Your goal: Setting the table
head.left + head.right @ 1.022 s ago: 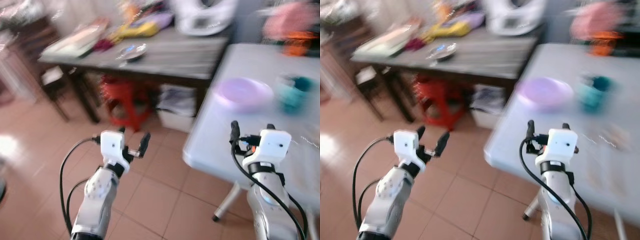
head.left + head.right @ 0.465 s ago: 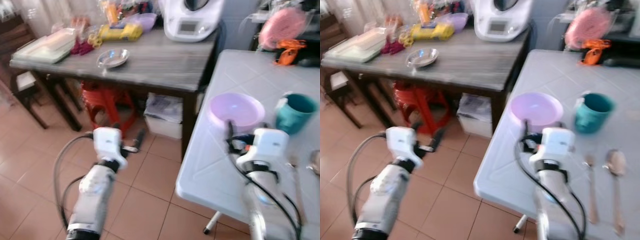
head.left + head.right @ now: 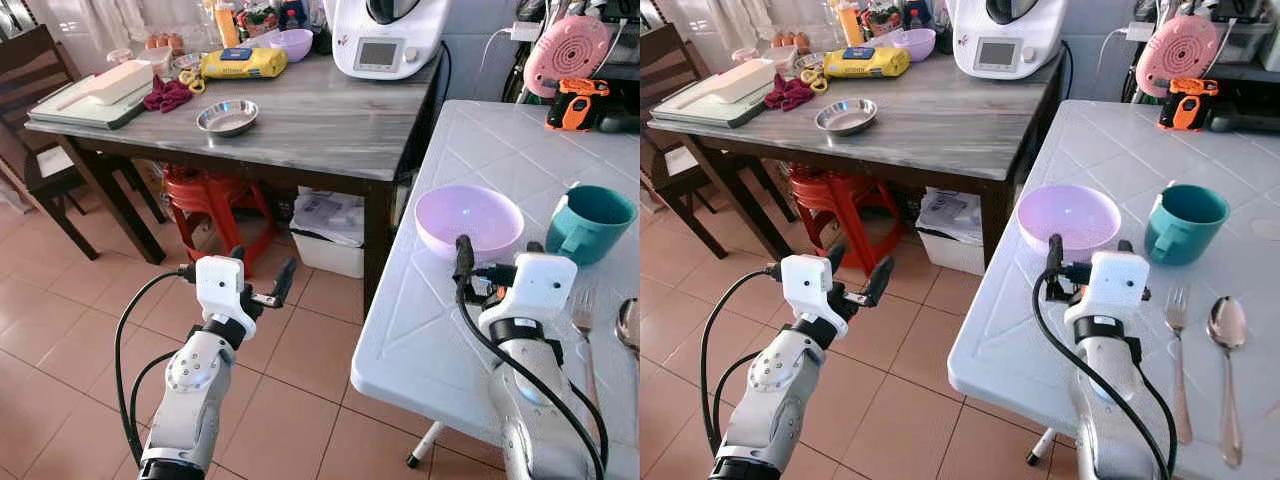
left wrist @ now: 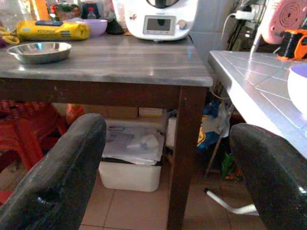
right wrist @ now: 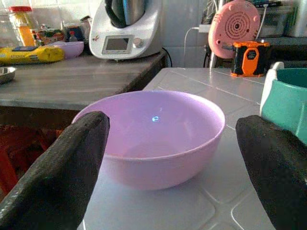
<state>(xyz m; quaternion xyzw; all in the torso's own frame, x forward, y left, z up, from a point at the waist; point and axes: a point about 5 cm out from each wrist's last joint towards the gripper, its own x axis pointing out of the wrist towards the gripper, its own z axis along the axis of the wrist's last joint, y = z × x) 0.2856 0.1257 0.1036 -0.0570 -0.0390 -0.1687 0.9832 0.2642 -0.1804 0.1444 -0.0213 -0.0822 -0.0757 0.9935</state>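
A pale purple bowl (image 3: 469,220) sits near the left edge of the white tiled table (image 3: 420,340). A teal mug (image 3: 590,224) stands to its right. Nearer to me lie a fork (image 3: 1178,340) and a spoon (image 3: 1227,350), side by side. My right gripper (image 3: 498,258) hovers over the table just short of the bowl, open and empty. The right wrist view looks straight at the bowl (image 5: 153,136) between the fingers, with the mug (image 5: 288,103) beside it. My left gripper (image 3: 262,270) is open over the tiled floor, left of the table.
A grey wooden table (image 3: 330,130) stands ahead with a steel dish (image 3: 227,117), a white kitchen machine (image 3: 378,38) and clutter. A red stool (image 3: 215,200) and a white box (image 3: 330,235) sit under it. A dark chair (image 3: 40,110) is far left. A pink fan (image 3: 572,50) stands at the back.
The camera has swung and steadied, so the picture is sharp and shifted. The bowl now lies closer before my right gripper. Both grippers stay open in the same pose.
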